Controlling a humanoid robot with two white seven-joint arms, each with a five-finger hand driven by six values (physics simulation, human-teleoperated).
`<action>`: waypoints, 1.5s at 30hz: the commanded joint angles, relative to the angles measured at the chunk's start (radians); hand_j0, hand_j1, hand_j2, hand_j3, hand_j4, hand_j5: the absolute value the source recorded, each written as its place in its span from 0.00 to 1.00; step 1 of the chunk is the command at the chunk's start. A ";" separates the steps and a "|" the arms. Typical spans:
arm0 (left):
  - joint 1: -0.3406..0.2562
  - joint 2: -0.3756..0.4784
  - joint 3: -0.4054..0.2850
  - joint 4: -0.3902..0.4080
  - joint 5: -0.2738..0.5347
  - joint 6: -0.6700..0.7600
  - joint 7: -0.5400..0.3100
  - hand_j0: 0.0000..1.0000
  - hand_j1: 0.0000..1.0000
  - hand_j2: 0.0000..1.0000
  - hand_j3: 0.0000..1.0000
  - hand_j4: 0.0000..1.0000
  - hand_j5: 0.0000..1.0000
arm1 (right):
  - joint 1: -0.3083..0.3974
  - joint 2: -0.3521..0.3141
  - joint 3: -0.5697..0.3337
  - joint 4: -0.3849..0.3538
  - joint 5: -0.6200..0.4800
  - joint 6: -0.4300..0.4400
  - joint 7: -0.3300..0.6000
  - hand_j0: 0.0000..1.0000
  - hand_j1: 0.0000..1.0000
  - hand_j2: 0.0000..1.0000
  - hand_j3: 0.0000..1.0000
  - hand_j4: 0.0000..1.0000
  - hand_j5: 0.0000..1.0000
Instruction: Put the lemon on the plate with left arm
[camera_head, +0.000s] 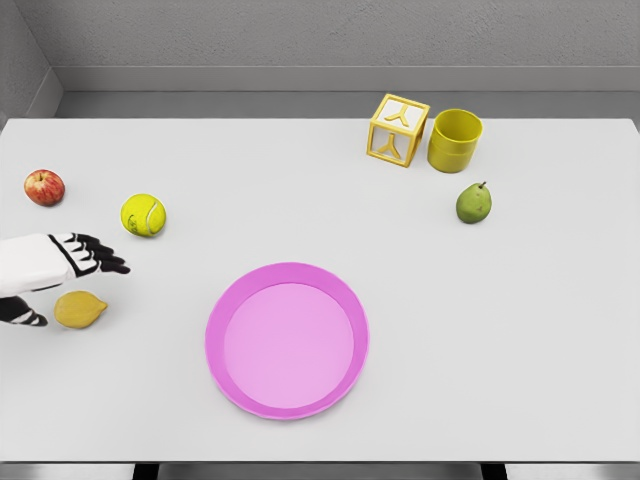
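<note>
From the head view, the pale grey flat table (420, 300) carries everything; the small yellow lemon with its pointed tip (80, 309) lies near the left edge, well short of the front edge, and the round magenta plastic plate (287, 275) sits toward the middle of the front half, well apart from the lemon and bare inside; the white left hand with black fingers (62, 272) comes in over the left edge, its fingers spread above the lemon and a thumb showing just beside the fruit on its left, so the hand is apart and clasps nothing; whether it touches the lemon I cannot tell; a yellow-green tennis ball (143, 214) lies just behind the hand; the right arm is not in view.

The step in hand looks like the reach before the grasp; next the fingers should lower round the lemon and close, then lift and carry it toward the plate.
</note>
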 joint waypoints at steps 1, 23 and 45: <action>0.000 -0.008 0.018 0.001 -0.012 0.002 -0.001 1.00 1.00 1.00 1.00 1.00 1.00 | -0.002 0.000 0.000 -0.001 0.000 0.000 0.000 1.00 1.00 1.00 1.00 1.00 1.00; 0.057 -0.103 0.087 -0.004 -0.197 0.002 -0.007 1.00 1.00 1.00 1.00 1.00 1.00 | -0.002 0.000 0.000 0.001 0.000 0.000 0.000 1.00 1.00 1.00 1.00 1.00 1.00; 0.091 -0.154 0.100 0.018 -0.246 0.002 -0.005 1.00 1.00 1.00 1.00 1.00 1.00 | -0.002 0.000 0.000 -0.001 0.000 0.000 0.000 1.00 1.00 1.00 1.00 1.00 1.00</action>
